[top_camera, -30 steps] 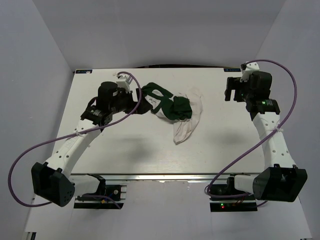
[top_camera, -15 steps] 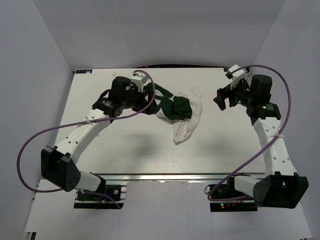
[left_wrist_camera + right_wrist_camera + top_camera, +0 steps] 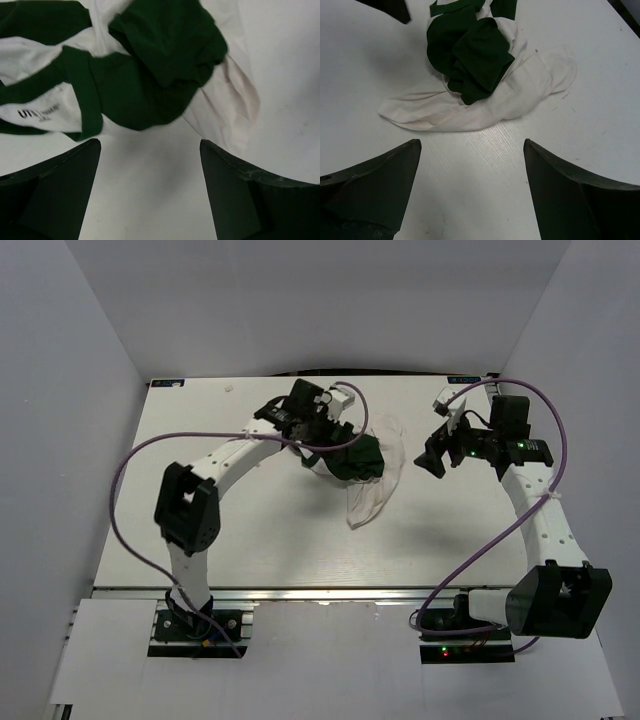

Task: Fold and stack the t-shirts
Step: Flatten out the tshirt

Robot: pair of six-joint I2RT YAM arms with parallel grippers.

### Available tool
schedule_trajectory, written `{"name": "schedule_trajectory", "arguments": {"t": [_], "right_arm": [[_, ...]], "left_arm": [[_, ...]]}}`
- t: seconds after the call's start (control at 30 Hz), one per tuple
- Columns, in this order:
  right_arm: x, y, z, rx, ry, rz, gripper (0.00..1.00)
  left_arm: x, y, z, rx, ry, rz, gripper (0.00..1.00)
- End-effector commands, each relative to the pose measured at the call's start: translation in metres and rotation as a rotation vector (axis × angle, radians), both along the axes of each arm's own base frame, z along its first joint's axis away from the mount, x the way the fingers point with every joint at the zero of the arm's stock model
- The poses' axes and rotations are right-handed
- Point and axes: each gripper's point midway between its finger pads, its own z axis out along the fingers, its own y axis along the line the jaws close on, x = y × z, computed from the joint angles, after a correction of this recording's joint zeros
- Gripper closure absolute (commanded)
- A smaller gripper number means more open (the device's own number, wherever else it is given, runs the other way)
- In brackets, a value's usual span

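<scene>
One t-shirt point(image 3: 372, 472) lies crumpled at the back middle of the table, white cloth with dark green folds bunched on top. In the left wrist view the t-shirt point(image 3: 150, 70) fills the upper half, with a small printed label showing at its left. My left gripper point(image 3: 150, 144) hangs open just short of the green folds, with only bare table between its fingers. In the top view the left gripper point(image 3: 330, 430) sits at the heap's left edge. My right gripper point(image 3: 432, 458) stands open a little to the heap's right. It faces the t-shirt point(image 3: 470, 65), with the right gripper point(image 3: 472, 144) holding nothing.
The white table point(image 3: 250, 530) has grey walls on three sides. A tip of the left gripper's finger point(image 3: 390, 9) shows at the top left of the right wrist view. Purple cables loop from both arms.
The left arm has swung right and stretched out, bringing its gripper against the heap's left side. The right gripper has turned and moved left toward the t-shirt. The t-shirt has barely shifted.
</scene>
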Motion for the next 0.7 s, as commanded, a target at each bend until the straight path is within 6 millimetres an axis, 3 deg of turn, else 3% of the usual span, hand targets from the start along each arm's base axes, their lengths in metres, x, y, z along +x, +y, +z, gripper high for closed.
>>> {"name": "schedule_trajectory", "arguments": {"t": [0.0,0.03,0.07,0.17,0.2,0.4,0.67], "right_arm": [[-0.005,0.009,0.002,0.041,-0.003,0.048,0.11],[-0.005,0.010,0.001,0.046,0.003,0.051,0.11],[-0.004,0.010,0.000,0.050,0.008,0.049,0.11],[-0.004,0.012,-0.002,0.064,0.024,0.046,0.11],[-0.003,0.011,-0.002,0.066,0.024,0.043,0.11],[-0.004,0.011,-0.007,0.074,0.044,0.039,0.10],[-0.007,0.011,-0.013,0.086,0.068,0.037,0.11]], "left_arm": [[0.044,-0.002,0.003,0.066,-0.078,0.024,0.09],[0.052,-0.006,0.003,0.066,-0.076,0.038,0.09],[0.067,-0.013,0.022,0.041,-0.117,0.047,0.10],[0.080,-0.021,0.008,0.049,-0.098,0.060,0.11],[0.083,-0.025,0.012,0.026,-0.103,0.050,0.12],[0.082,-0.027,-0.013,0.054,-0.078,0.013,0.25],[0.097,-0.020,-0.012,0.028,-0.063,0.105,0.26]]}}
